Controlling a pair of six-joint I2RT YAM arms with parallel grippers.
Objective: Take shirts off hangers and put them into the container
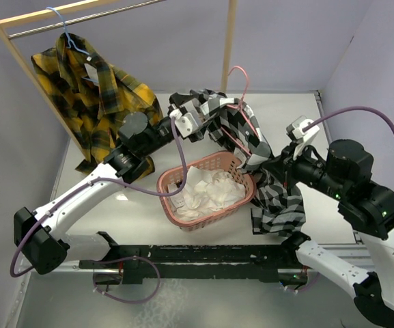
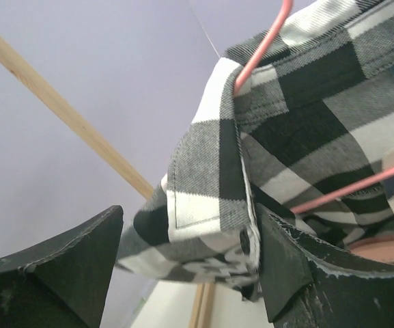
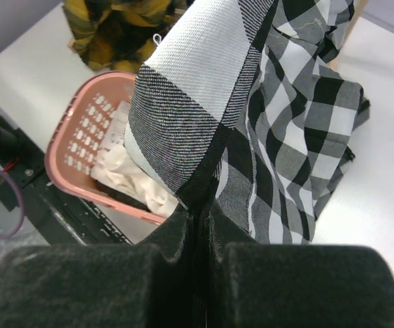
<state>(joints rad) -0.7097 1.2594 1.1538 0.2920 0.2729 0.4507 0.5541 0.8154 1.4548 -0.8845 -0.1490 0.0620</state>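
Right now you are partway through stripping the black-and-white shirt (image 1: 278, 201). It hangs bunched above and behind the pink basket (image 1: 210, 217), with its tail trailing onto the tabletop (image 1: 306, 116) at the basket's right. The yellow shirt (image 1: 87, 102) hangs on the wooden rack (image 1: 33, 14), well off to the basket's far left. White cloth (image 1: 207, 191) already lies inside the basket. The pink hanger (image 2: 265, 48) runs through the checked collar. Your right claw (image 3: 200, 219) is clamped on a fold of that shirt. Your left claw (image 2: 190, 212) stands wide, jaws either side of the collar, not pinching. Next, I judge, you should close on the collar and draw it off the hanger before lowering the shirt into the basket.
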